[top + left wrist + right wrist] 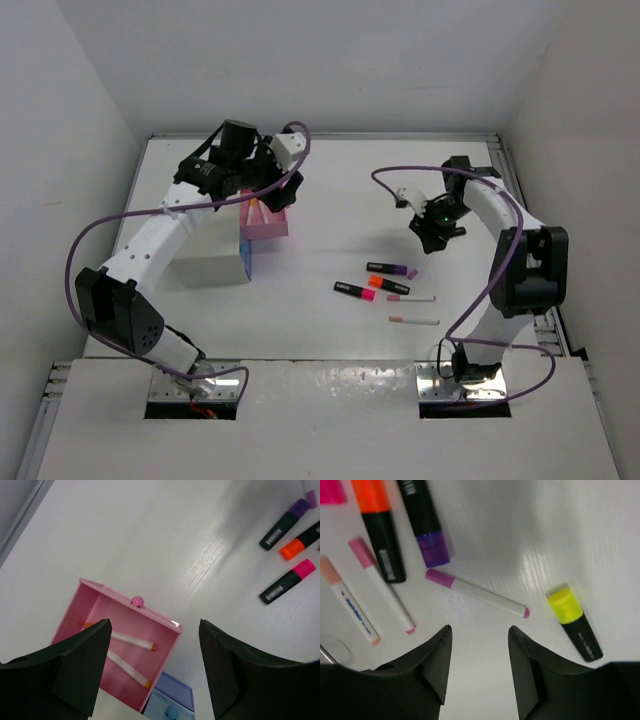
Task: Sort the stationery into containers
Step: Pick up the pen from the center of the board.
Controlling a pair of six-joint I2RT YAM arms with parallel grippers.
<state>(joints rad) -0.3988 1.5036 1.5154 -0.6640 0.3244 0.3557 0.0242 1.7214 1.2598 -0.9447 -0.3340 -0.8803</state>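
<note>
Two white pens [131,641] lie inside the pink drawer [156,619].

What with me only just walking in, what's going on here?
Two robot arms are sorting stationery into small drawers. The left gripper, open and empty, hovers over the pulled-out pink drawer, which holds two white pens. The right gripper, also open and empty, hangs above loose pieces on the table: a pink-capped pen, a purple highlighter, an orange highlighter and a yellow highlighter. Nothing is being held right now.
</note>
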